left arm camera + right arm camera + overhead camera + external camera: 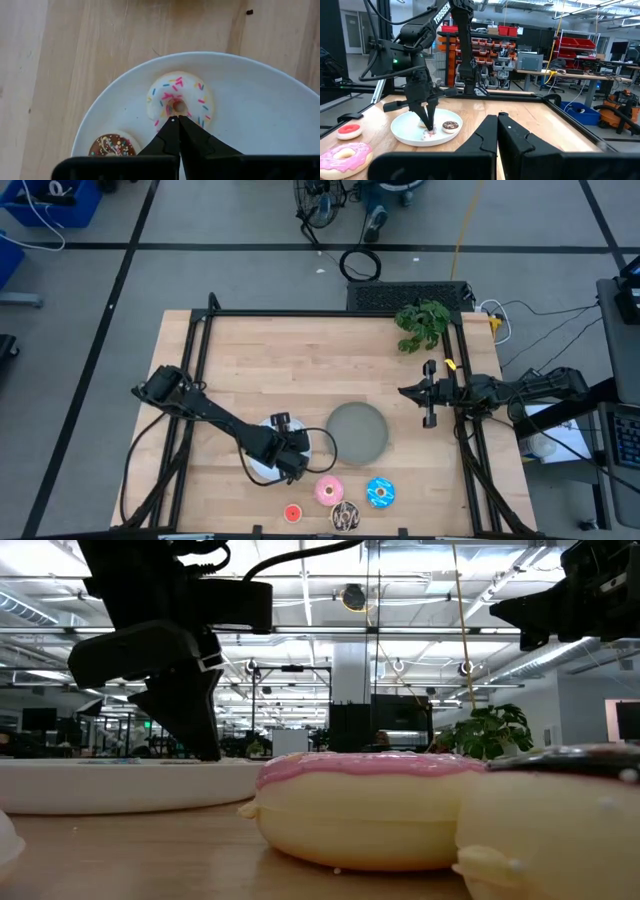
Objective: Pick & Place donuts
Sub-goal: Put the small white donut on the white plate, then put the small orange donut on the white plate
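Pinched-together left gripper (176, 119) hovers over the whitish sprinkled toy donut (180, 102) on the round white plate (260, 100); next comes opening, then closing again.

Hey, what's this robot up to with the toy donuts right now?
The left gripper is down over the white plate, its fingers closed together right at a small whitish sprinkled donut lying on it. A tiny brown donut sits on the same plate. The pink donut, blue donut, chocolate donut and little red donut wait on the table near its front edge. The grey plate holds nothing. The right gripper is parked at the table's right side, shut.
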Robot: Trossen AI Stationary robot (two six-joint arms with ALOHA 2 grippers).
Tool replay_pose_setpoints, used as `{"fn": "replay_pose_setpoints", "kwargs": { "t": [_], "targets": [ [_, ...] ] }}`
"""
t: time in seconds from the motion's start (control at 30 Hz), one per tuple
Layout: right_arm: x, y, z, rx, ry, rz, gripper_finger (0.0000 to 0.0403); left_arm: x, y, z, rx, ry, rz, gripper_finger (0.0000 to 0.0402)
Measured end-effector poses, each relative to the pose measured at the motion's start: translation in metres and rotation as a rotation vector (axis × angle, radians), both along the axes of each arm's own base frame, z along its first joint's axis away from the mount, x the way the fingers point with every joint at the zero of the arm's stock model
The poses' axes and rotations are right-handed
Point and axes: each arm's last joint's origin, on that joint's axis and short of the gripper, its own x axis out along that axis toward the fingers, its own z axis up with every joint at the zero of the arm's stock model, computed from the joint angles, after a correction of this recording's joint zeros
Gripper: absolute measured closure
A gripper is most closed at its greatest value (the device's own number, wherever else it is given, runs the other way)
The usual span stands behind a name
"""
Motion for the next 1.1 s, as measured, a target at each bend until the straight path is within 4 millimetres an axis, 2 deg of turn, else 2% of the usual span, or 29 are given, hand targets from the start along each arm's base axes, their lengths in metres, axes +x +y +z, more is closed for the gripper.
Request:
{"fn": "replay_pose_setpoints", "kwargs": {
  "t": [0.33,0.5,0.63,0.73,0.97,1.1],
  "targets": [
    [0.0,0.0,0.0,-0.002,0.001,0.0,0.0403,0.004,0.006,-0.011,-0.007,0.034,0.015,0.0396],
    [0.0,0.0,0.0,-0.002,0.0,0.0,0.0403,0.005,0.008,-0.01,-0.011,0.035,0.012,0.0398],
    [0.0,0.0,0.0,-0.002,0.001,0.0,0.0403,0.004,0.007,-0.004,-0.002,0.029,-0.027,0.0396],
    [0.0,0.0,0.0,-0.002,0.001,0.0,0.0403,0.001,0.007,0.003,-0.002,0.027,-0.032,0.0378],
    [0.0,0.0,0.0,-0.003,0.003,0.0,0.0403,-0.005,0.01,0.03,-0.035,-0.036,-0.015,0.0338],
    [0.0,0.0,0.0,-0.003,0.004,0.0,0.0403,-0.014,0.008,0.051,-0.105,-0.059,-0.047,0.0338]
  ]
}}
